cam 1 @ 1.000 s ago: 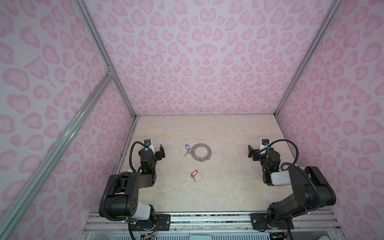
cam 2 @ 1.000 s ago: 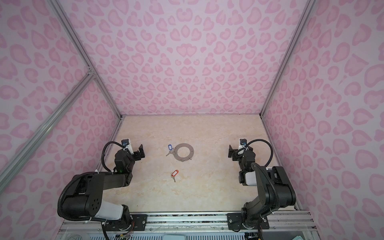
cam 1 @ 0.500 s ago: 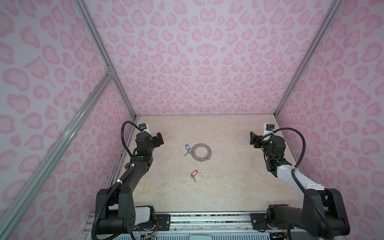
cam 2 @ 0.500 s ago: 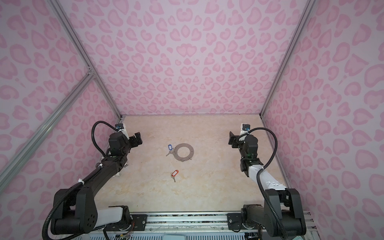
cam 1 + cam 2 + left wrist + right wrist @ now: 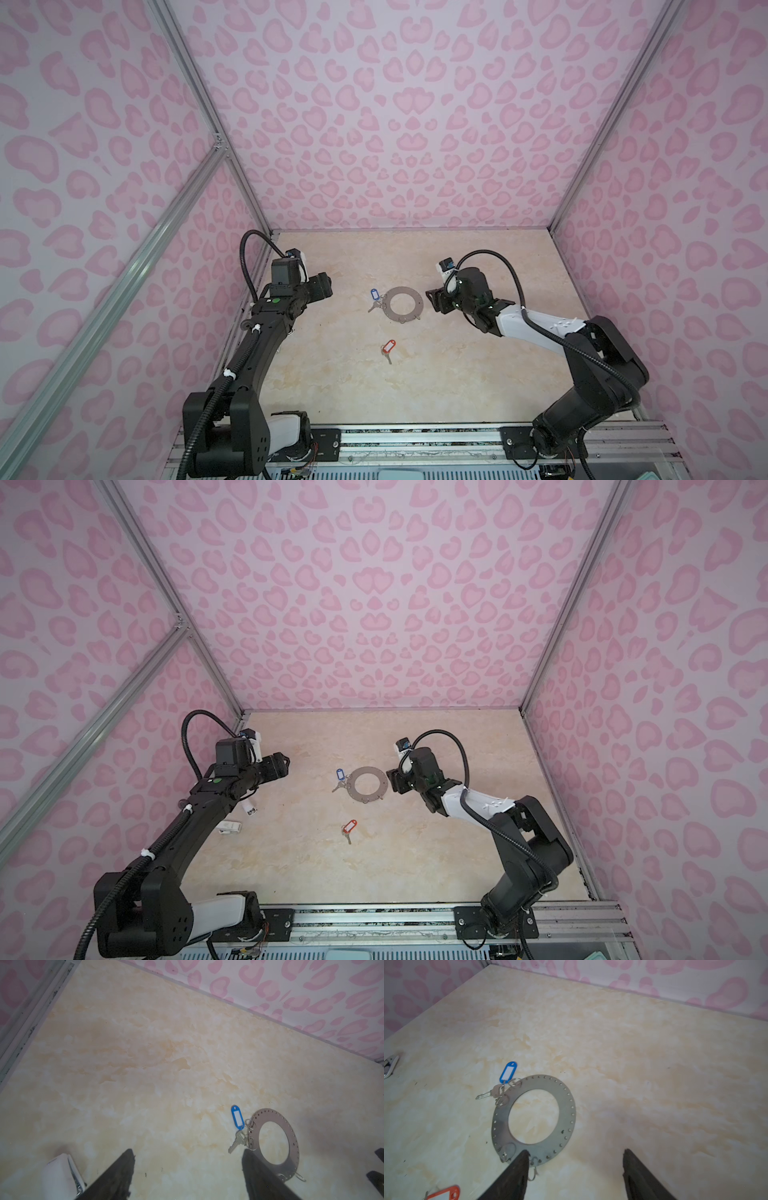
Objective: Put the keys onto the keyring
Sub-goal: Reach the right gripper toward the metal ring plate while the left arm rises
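The keyring (image 5: 417, 305) (image 5: 383, 786), a flat grey disc with a wide open centre, lies mid-table. The blue-tagged keys (image 5: 375, 295) (image 5: 340, 774) lie at its left rim, their small rings overlapping the disc (image 5: 566, 1109) (image 5: 294, 1147). The orange-red-tagged keys (image 5: 388, 346) (image 5: 349, 825) lie apart, nearer the front. My right gripper (image 5: 432, 300) (image 5: 576, 1150) hovers open at the disc's right edge, one fingertip (image 5: 523, 1159) over the rim. My left gripper (image 5: 327, 286) (image 5: 188, 1151) is open and empty, left of the blue tag (image 5: 237, 1116).
Two small white objects (image 5: 230, 826) (image 5: 249, 810) lie on the table under my left arm; one shows in the left wrist view (image 5: 60, 1176). Pink patterned walls close in three sides. A metal rail (image 5: 415, 436) runs along the front.
The right arm has reached inward. The right gripper has come up beside the keyring; the left has risen and tilted. Keys and disc have not moved.
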